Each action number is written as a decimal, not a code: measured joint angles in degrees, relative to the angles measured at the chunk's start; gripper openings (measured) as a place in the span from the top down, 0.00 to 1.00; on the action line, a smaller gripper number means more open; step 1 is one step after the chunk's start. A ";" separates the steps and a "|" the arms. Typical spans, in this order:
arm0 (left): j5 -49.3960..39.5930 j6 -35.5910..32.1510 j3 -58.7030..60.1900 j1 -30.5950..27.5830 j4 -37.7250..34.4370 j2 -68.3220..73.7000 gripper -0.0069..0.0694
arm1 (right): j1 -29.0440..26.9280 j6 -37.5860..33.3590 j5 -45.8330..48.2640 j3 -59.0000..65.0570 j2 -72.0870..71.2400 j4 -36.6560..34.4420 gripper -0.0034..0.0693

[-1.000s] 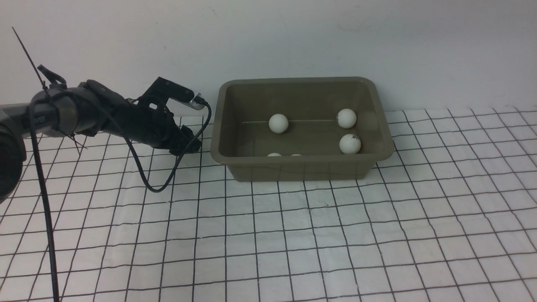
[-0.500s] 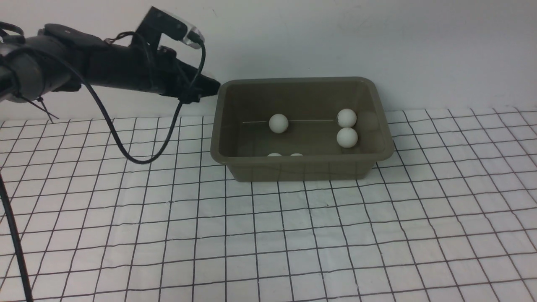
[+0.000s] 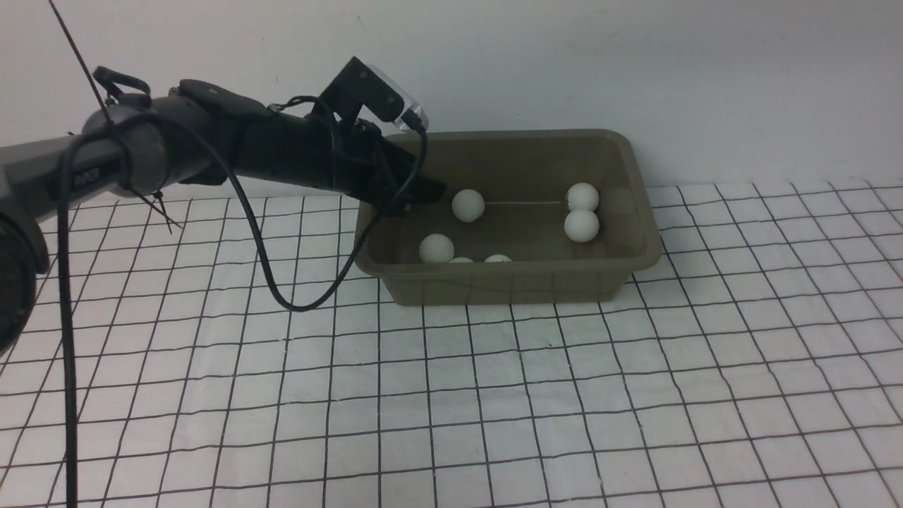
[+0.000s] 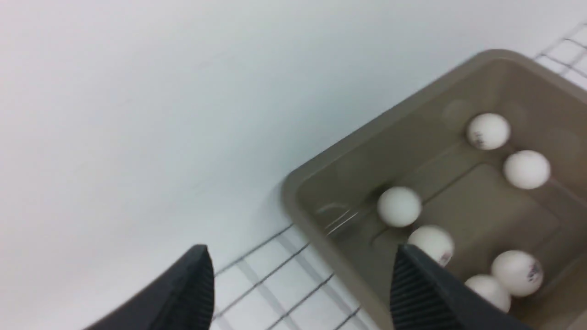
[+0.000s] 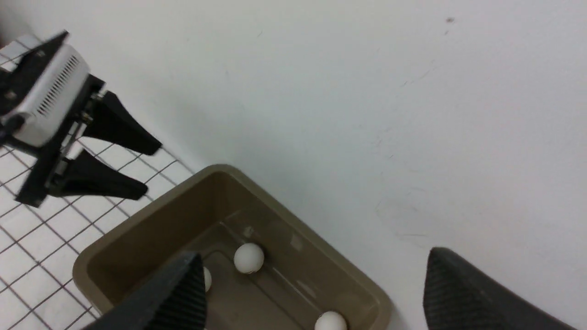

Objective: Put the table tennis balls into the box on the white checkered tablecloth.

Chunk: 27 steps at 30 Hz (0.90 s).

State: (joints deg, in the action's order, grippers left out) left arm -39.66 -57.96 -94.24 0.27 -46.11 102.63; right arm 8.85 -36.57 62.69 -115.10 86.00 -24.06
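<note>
The olive-grey box (image 3: pixel 508 276) stands at the back of the white checkered tablecloth (image 3: pixel 494 395). Several white table tennis balls lie inside it: one near the left front (image 3: pixel 437 248), one further back (image 3: pixel 468 204), two touching at the right (image 3: pixel 582 212). My left gripper (image 3: pixel 423 190) hangs over the box's left rim, open and empty; its wrist view shows the balls (image 4: pixel 399 206) beyond the fingers (image 4: pixel 422 293). The right gripper (image 5: pixel 314 254) is open and empty, above the box (image 5: pixel 137 238), and does not show in the front view.
A white wall rises directly behind the box. The left arm's black cable (image 3: pixel 296 303) hangs in a loop above the cloth left of the box. In the right wrist view the left gripper (image 5: pixel 151 168) shows beside the box's corner.
The left arm rose from above the cloth left of the box and swung right over its left rim. Its jaws opened wider. One more ball now lies in the box's left front.
</note>
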 joint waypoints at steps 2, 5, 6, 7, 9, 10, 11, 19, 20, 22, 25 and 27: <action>-1.48 6.75 0.00 -1.64 4.87 -2.54 0.31 | 0.00 1.87 2.83 0.00 -3.72 0.32 0.16; -4.05 15.22 0.00 -3.40 11.44 -6.58 0.34 | 0.00 2.34 6.47 0.00 -6.21 1.09 0.16; -4.78 17.61 0.00 -3.83 13.22 -8.50 0.36 | 0.00 2.47 7.43 0.00 -7.10 1.53 0.16; -5.31 18.73 0.00 -4.02 14.41 -9.64 0.37 | 0.00 2.77 8.29 0.00 -8.08 2.05 0.16; -7.71 21.24 0.00 -4.16 16.35 -13.50 0.39 | 0.00 4.05 9.78 0.00 -11.03 3.10 0.16; -8.61 21.84 0.00 -4.16 16.49 -14.75 0.40 | 0.00 4.79 10.34 0.00 -12.49 3.62 0.16; -9.73 22.25 0.00 -4.16 16.56 -16.39 0.41 | 0.00 5.57 10.72 0.00 -14.05 4.16 0.16; -15.60 25.11 0.00 -4.16 17.14 -23.58 0.41 | 0.00 16.55 11.05 6.04 -31.38 14.35 0.18; -16.14 25.26 0.00 -4.16 17.14 -24.12 0.41 | 0.00 18.57 11.05 8.28 -33.47 16.62 0.20; -17.77 25.56 0.00 -4.16 17.14 -25.16 0.41 | 0.00 21.53 11.05 13.68 -37.50 21.81 0.24; -19.22 25.75 0.00 -4.16 16.96 -25.90 0.41 | 0.00 22.90 11.05 23.69 -43.52 28.23 0.31; -20.32 25.75 0.00 -4.16 16.33 -25.95 0.41 | 0.00 23.48 10.98 31.95 -48.16 29.45 0.35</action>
State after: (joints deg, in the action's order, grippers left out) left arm -59.98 -32.21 -94.24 -3.89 -29.78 76.68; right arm 8.85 -13.10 73.66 -83.15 37.84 5.39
